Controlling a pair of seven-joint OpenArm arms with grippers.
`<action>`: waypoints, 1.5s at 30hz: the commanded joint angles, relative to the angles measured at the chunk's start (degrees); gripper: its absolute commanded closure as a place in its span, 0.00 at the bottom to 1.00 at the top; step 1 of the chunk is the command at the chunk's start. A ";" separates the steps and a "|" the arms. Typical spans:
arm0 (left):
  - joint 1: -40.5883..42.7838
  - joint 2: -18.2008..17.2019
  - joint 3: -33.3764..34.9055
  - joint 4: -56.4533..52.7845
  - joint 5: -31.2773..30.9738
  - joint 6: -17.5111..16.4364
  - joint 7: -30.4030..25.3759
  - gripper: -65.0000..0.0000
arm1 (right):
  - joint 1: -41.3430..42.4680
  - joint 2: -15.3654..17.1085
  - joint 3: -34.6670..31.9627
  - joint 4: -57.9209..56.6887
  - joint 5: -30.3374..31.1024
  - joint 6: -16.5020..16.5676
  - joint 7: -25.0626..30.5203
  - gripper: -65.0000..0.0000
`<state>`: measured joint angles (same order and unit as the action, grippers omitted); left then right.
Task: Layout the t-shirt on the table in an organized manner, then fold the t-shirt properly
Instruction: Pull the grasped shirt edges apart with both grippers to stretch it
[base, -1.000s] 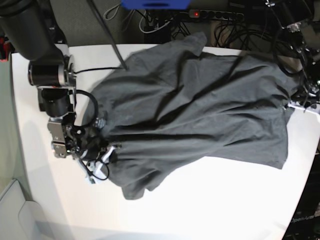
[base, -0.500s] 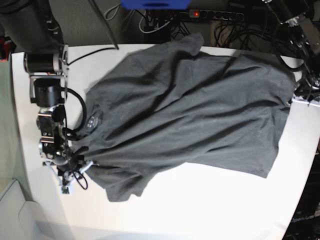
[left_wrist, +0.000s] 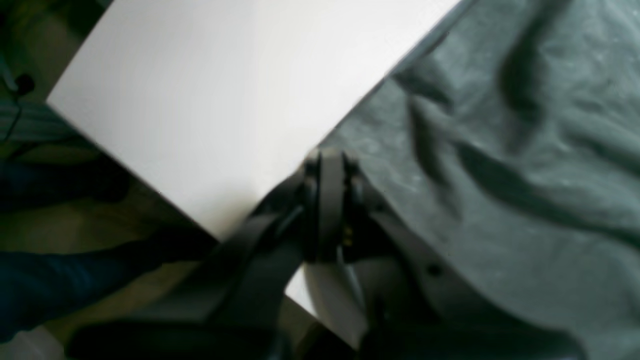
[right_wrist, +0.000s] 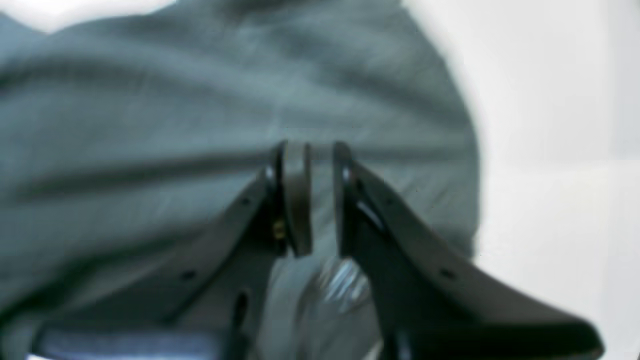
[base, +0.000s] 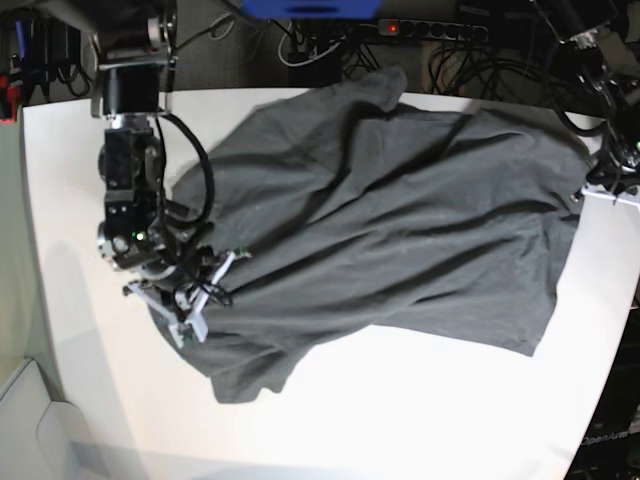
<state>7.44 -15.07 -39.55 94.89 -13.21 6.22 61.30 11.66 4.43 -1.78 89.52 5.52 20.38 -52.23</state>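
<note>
Left gripper (left_wrist: 327, 165): jaws pressed together at the edge of the t-shirt (left_wrist: 500, 165), just beside the corner of the table (left_wrist: 210, 100); whether cloth is pinched between them I cannot tell. In the base view this gripper (base: 600, 180) sits at the table's right edge.
Right gripper (right_wrist: 310, 160): jaws narrow, a slim gap between the fingers (right_wrist: 295, 200); grey cloth lies under and around them, but the blur hides whether any is clamped. In the base view it (base: 195, 300) rests over the shirt's left edge.
T-shirt (base: 400, 220): spread, wrinkled and skewed, across the upper middle of the table, one part hanging past the far edge, a sleeve pointing toward the near side.
Table (base: 420, 420): white, bare along the near side.
Cables (base: 470, 60): tangled behind the far edge, by a power strip (base: 430, 28).
</note>
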 joint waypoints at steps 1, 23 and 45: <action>-0.89 -1.24 -0.14 0.71 -0.11 0.07 -0.77 1.00 | -0.45 -0.69 0.15 3.10 0.59 1.55 0.05 0.89; -1.07 -4.93 2.23 0.71 -0.72 -0.11 2.39 0.70 | 0.08 4.23 4.81 -21.87 0.06 -1.44 8.84 0.89; 6.49 0.70 11.73 12.14 -5.03 -0.11 4.24 0.09 | -3.88 5.46 4.90 12.07 0.59 -3.02 -0.12 0.89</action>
<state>14.24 -13.76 -27.55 106.17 -18.22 6.00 66.24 6.50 9.89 3.01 100.62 5.80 17.65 -53.58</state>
